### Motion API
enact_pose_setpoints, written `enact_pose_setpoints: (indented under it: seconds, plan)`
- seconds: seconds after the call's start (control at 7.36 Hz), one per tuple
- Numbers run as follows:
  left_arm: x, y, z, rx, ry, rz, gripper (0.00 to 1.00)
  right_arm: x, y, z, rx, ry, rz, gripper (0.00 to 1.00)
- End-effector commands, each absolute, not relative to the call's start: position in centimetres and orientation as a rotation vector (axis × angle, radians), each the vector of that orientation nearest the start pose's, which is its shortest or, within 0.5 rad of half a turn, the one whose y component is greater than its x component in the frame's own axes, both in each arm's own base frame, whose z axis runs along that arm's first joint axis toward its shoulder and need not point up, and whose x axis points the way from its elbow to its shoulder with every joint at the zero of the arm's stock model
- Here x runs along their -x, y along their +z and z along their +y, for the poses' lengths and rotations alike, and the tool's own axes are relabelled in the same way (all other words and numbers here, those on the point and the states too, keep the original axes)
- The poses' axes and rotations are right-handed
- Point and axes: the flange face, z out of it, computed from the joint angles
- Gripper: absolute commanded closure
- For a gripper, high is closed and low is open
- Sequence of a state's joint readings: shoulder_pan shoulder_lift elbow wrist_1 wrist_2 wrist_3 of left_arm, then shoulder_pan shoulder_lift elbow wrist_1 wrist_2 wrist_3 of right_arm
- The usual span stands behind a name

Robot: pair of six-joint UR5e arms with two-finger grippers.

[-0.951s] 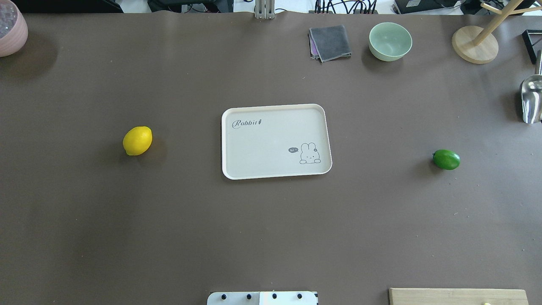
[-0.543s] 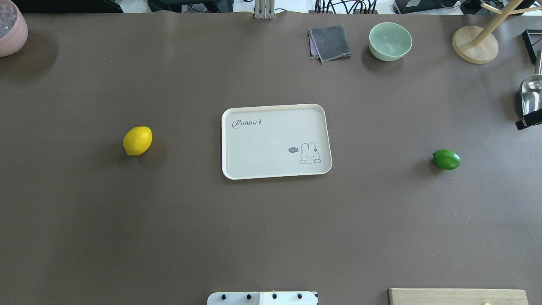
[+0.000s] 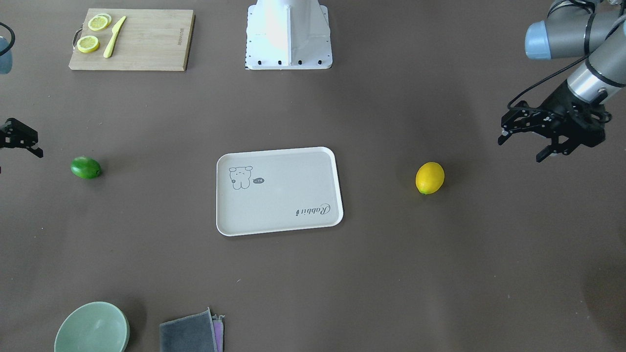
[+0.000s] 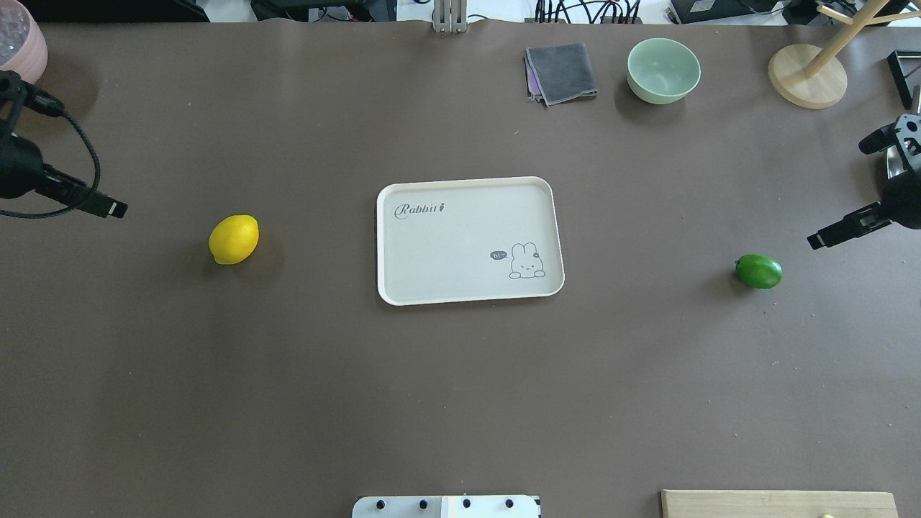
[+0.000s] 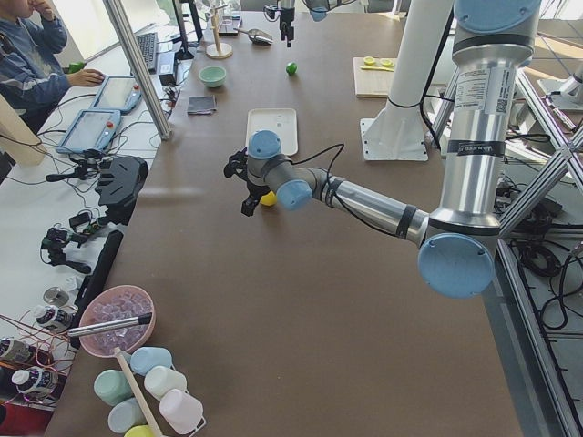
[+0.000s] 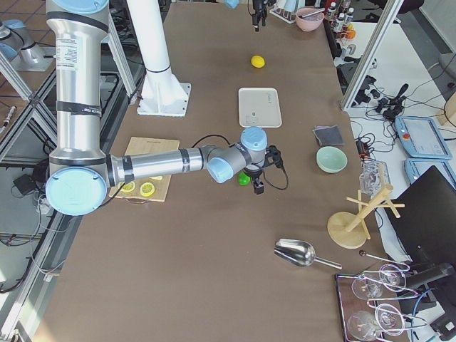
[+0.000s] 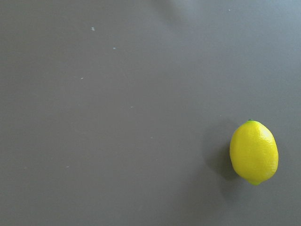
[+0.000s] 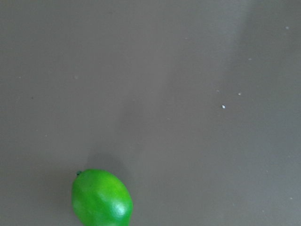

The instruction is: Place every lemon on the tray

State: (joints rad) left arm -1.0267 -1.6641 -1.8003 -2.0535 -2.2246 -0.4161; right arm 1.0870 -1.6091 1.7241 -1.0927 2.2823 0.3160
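One yellow lemon [image 4: 233,239] and one green lemon [image 4: 758,271] flank the tray [image 4: 460,230] on the bench [image 4: 460,403]. Left pincer [image 3: 519,150] spread, holding nothing; right pincer [image 3: 19,139], the same.

The green lemon [image 8: 101,197] lies alone on the bare brown table [image 8: 188,70], at the near left, its lower end cut by the view's edge. A few pale specks [image 8: 223,106] dot the surface farther right.
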Motion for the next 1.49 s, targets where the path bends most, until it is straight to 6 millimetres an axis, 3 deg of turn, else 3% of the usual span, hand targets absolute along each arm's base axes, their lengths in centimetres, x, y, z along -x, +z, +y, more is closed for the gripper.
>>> enact_pose_setpoints:
  seconds: [0.0,0.14,0.41,0.81,0.95,1.09,1.22,1.36]
  plan:
    - [-26.7,43.1,-51.0,-0.422,0.437,0.892,0.03,22.8,52.8,-47.3,-0.298,-0.465,-0.83,0.01]
    - [-28.7,42.7,-51.1,-0.436,0.456,0.872,0.03,24.5,52.4,-47.2,-0.305,-0.492,-0.819,0.04]
    - [-30.7,42.1,-52.4,-0.437,0.456,0.866,0.03,26.0,52.6,-46.7,-0.298,-0.524,-0.815,0.18]
    - [-35.3,41.9,-50.6,-0.425,0.497,0.856,0.03,26.7,53.0,-46.1,-0.29,-0.535,-0.797,0.36]
    - [-37.3,41.4,-50.4,-0.425,0.51,0.853,0.03,26.7,53.0,-46.1,-0.292,-0.536,-0.797,0.57]
    - [-38.6,41.7,-50.6,-0.422,0.505,0.841,0.04,26.7,53.1,-46.0,-0.288,-0.536,-0.798,0.96]
    - [-39.0,41.8,-50.6,-0.416,0.501,0.837,0.25,26.7,52.7,-46.0,-0.287,-0.539,-0.811,1.0]
    - [-39.3,41.8,-50.7,-0.404,0.486,0.837,0.78,26.8,52.1,-46.1,-0.292,-0.534,-0.818,1.0]
